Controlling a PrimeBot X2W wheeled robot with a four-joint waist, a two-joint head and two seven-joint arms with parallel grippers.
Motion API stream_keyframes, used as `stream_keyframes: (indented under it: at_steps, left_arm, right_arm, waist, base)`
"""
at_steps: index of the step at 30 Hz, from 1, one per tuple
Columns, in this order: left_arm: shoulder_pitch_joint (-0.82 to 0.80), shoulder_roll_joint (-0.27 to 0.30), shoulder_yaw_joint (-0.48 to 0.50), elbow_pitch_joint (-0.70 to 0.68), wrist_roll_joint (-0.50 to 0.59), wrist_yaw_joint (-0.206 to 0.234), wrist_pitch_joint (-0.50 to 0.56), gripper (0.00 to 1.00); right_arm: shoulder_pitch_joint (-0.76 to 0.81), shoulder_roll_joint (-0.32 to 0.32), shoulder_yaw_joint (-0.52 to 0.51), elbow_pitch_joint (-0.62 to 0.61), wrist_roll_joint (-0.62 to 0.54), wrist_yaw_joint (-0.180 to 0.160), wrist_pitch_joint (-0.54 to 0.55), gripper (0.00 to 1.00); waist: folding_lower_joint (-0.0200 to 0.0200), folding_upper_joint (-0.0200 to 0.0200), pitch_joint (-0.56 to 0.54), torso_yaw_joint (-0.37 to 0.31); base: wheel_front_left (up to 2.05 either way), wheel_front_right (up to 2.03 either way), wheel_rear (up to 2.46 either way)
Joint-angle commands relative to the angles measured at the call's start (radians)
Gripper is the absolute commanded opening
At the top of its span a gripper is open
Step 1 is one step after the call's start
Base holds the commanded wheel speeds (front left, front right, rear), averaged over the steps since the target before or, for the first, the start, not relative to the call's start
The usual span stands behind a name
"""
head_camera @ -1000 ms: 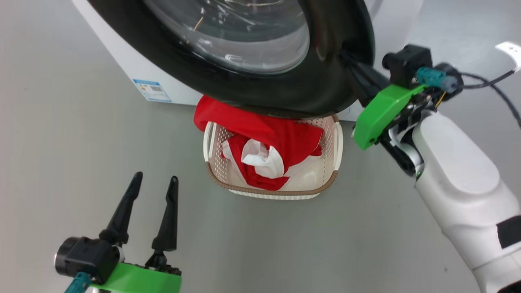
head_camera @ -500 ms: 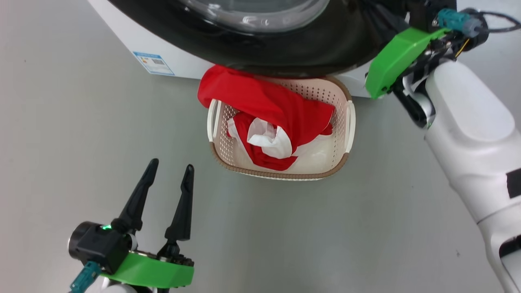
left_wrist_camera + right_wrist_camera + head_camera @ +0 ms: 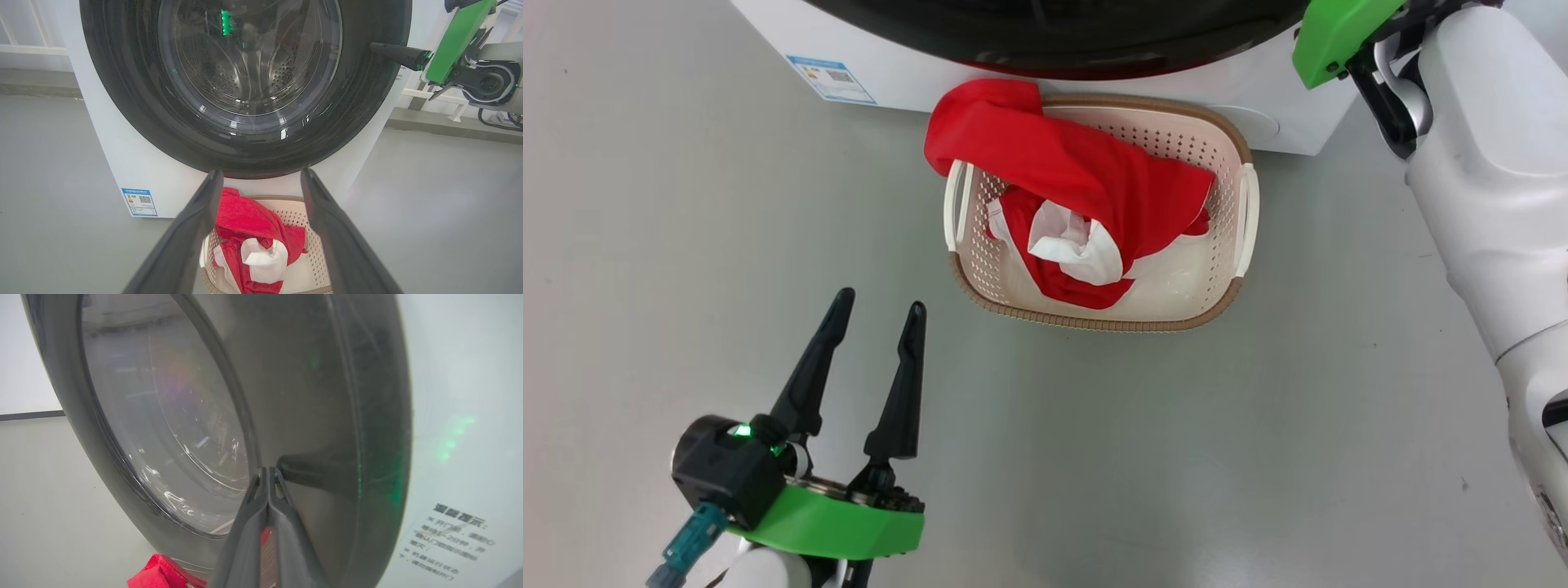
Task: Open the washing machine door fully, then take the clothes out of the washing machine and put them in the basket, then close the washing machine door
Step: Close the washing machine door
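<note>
door closing is the step in hand, we judge: the clothes [image 3: 1094, 180] lie in the basket [image 3: 1094, 322], with one red fold draped over its rim at 11 o'clock, toward the washing machine [image 3: 915, 73]. the basket sits on the floor [image 3: 686, 245] just in front of the machine.

the right tool [image 3: 267, 470] is pressed together with nothing in it, and its tips rest against the glossy black rim of the door [image 3: 249, 81]. the door lies at 12 o'clock along the fingers, so a push would run straight in. it looks flush with the white front, but we cannot tell whether it has latched.

the left tool [image 3: 881, 299] is spread and empty, high above the floor and well apart from the door, with the basket at its 1 o'clock. the right arm is the nearer one.

the rim is hard and slick and the window is a bulging clear bowl, so pointed tips could skid. the clothes are soft and limp. the basket is perforated plastic with a brown woven-look edge.
</note>
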Motion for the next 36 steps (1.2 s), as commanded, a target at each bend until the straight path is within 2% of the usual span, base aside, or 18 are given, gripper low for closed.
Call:
stream_keyframes:
  at_steps: [1, 12, 13, 15, 16, 17, 24, 36]
  left_arm:
    - [-0.013, 0.011, 0.029, -0.024, -0.009, -0.006, -0.012, 1.00]
    - [-0.021, 0.011, 0.036, -0.012, -0.017, -0.007, -0.012, 1.00]
    - [-0.022, 0.011, 0.034, -0.013, -0.023, -0.007, -0.012, 1.00]
    - [-0.021, 0.011, 0.033, -0.011, -0.036, -0.007, -0.012, 1.00]
    - [-0.021, 0.011, 0.034, -0.010, -0.037, -0.007, -0.012, 1.00]
    - [-0.021, 0.011, 0.035, -0.009, -0.037, -0.007, -0.012, 1.00]
    - [-0.012, 0.011, 0.046, 0.001, -0.027, -0.007, -0.012, 1.00]
    - [0.007, 0.011, 0.059, 0.034, -0.022, -0.004, -0.012, 1.00]
  right_arm:
    - [-0.043, 0.001, -0.030, -0.013, -0.014, -0.011, -0.009, 0.00]
    - [0.009, 0.040, -0.126, -0.062, -0.111, -0.011, -0.011, 0.00]
    - [0.016, 0.043, -0.131, -0.068, -0.112, -0.011, -0.011, 0.07]
    - [0.034, 0.047, -0.138, -0.085, -0.117, -0.011, -0.011, 0.28]
    - [0.045, 0.048, -0.141, -0.100, -0.122, -0.011, -0.011, 0.49]
    - [0.059, 0.049, -0.140, -0.111, -0.127, -0.011, -0.011, 1.00]
    - [0.177, 0.055, -0.132, -0.204, -0.126, -0.011, -0.012, 1.00]
    - [0.479, 0.045, -0.191, -0.465, -0.134, -0.011, -0.012, 1.00]
  waist:
    - [0.0000, 0.0000, 0.002, 0.002]
    - [0.0000, 0.0000, -0.014, -0.010]
    - [0.0000, 0.0000, -0.018, -0.013]
    - [0.0000, 0.0000, -0.027, -0.021]
    - [0.0000, 0.0000, -0.033, -0.025]
    - [0.0000, 0.0000, -0.039, -0.029]
    - [0.0000, 0.0000, -0.099, -0.070]
    - [0.0000, 0.0000, -0.215, -0.135]
  base:
    - [0.00, 0.00, 0.00]
    - [0.00, 0.00, 0.00]
    - [0.00, 0.00, 0.00]
    - [0.00, 0.00, 0.00]
    - [0.00, 0.00, 0.00]
    - [0.00, 0.00, 0.00]
    - [0.00, 0.00, 0.00]
    - [0.00, 0.00, 0.00]
